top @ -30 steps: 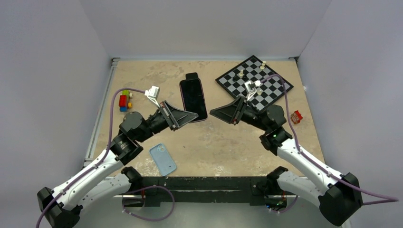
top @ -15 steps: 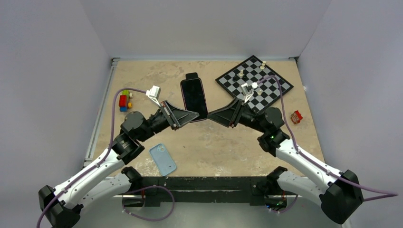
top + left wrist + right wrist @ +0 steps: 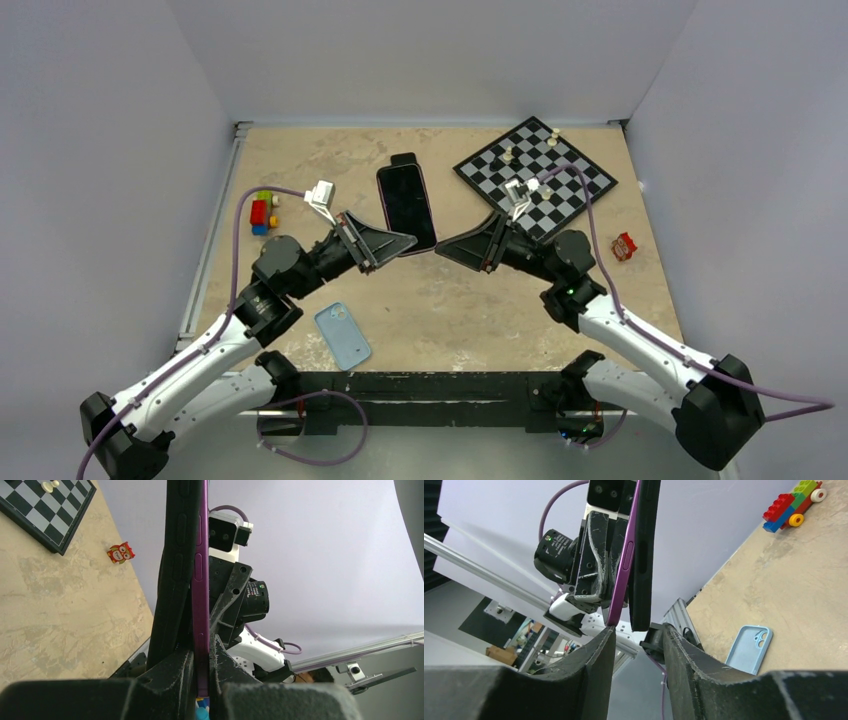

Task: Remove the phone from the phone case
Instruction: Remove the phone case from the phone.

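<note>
1. Phone (purple, slab-shaped, dark glass screen) point(image 3: 407, 205): held flat above the tan table point(image 3: 480, 300), toward 12 o'clock from table centre. It is not yet free of the black flexible case point(image 3: 175, 580).
2. Left gripper point(image 3: 201, 655): clenched on the phone's lower end, at 7 o'clock of it in the top view. Whether it also pinches the case lip cannot be told.
3. Right gripper point(image 3: 639, 630): released, at 4 o'clock of the phone. Its fingers point(image 3: 591, 665) bracket the lower corner without visible contact.
4. Step in hand, as judged: seize the case alone. The right wrist view shows the case standing slightly off the purple frame at this corner, so set one finger into that opening.
5. Close on black material only, then peel away from the left clamp.
6. Likely fault: pinching the frame as well locks both parts together.
</note>
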Robot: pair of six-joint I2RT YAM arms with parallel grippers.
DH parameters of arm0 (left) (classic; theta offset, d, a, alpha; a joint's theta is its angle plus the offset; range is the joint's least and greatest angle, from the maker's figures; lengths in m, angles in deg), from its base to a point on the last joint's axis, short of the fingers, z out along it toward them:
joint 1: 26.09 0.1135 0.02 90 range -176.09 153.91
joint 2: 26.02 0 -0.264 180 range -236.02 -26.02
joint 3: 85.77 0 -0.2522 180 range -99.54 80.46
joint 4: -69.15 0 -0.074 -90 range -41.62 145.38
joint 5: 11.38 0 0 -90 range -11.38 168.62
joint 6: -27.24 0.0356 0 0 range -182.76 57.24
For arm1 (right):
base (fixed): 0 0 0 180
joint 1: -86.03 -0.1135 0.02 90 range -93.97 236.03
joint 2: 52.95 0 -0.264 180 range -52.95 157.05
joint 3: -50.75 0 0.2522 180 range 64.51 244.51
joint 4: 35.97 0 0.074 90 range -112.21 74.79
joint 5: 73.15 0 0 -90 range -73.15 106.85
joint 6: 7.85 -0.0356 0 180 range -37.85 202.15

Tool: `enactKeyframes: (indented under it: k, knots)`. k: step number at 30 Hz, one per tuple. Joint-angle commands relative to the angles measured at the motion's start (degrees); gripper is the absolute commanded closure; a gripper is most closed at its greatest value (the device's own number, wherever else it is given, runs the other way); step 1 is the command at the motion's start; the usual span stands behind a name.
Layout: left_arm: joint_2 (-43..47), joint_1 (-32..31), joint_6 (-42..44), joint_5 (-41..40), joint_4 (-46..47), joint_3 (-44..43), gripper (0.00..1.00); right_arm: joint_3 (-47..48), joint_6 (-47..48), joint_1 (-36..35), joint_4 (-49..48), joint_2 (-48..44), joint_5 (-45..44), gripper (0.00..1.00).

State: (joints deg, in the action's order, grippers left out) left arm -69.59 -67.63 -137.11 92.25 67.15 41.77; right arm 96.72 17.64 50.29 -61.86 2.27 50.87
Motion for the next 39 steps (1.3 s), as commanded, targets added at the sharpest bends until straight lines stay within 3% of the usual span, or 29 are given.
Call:
enactKeyframes:
  k: [1, 12, 19, 22, 24, 30, 36, 39]
  knots:
    - [1.5, 0.2, -0.2, -0.4, 7.6, -1.0, 1.0, -0.3, -1.1, -0.9, -5.0, 1.2, 0.2, 0.59]
    - [-0.3, 0.2, -3.5, 2.1, 12.0, -0.1, 1.0, 1.8, -4.9, -2.0, -10.6, 5.7, -1.3, 0.63]
    - [-0.1, 0.2, -5.4, 3.4, 13.8, 1.6, 1.0, 5.5, -7.2, -2.3, -14.1, 11.5, -2.1, 0.77]
    - [-0.1, 0.2, -6.4, 4.3, 14.5, 2.2, 1.0, 7.2, -7.1, -2.6, -13.9, 14.0, -2.5, 0.89]
    - [-0.3, 0.2, -7.3, 4.9, 15.0, 2.9, 1.0, 9.1, -6.1, -2.6, -11.2, 15.1, -3.7, 1.0]
    - [0.3, 0.2, -9.8, 5.2, 17.9, 7.6, 1.0, 18.5, -0.8, -1.6, 4.2, 17.8, -12.0, 1.0]
    - [5.1, 0.2, -9.7, 4.2, 15.0, 12.1, 1.0, 25.4, -1.7, 3.4, 7.8, 25.5, -9.2, 1.0]
    - [8.0, 0.3, -8.0, 2.8, 11.5, 13.6, 1.0, 24.3, 0.1, 5.2, 10.2, 26.8, -7.8, 1.0]
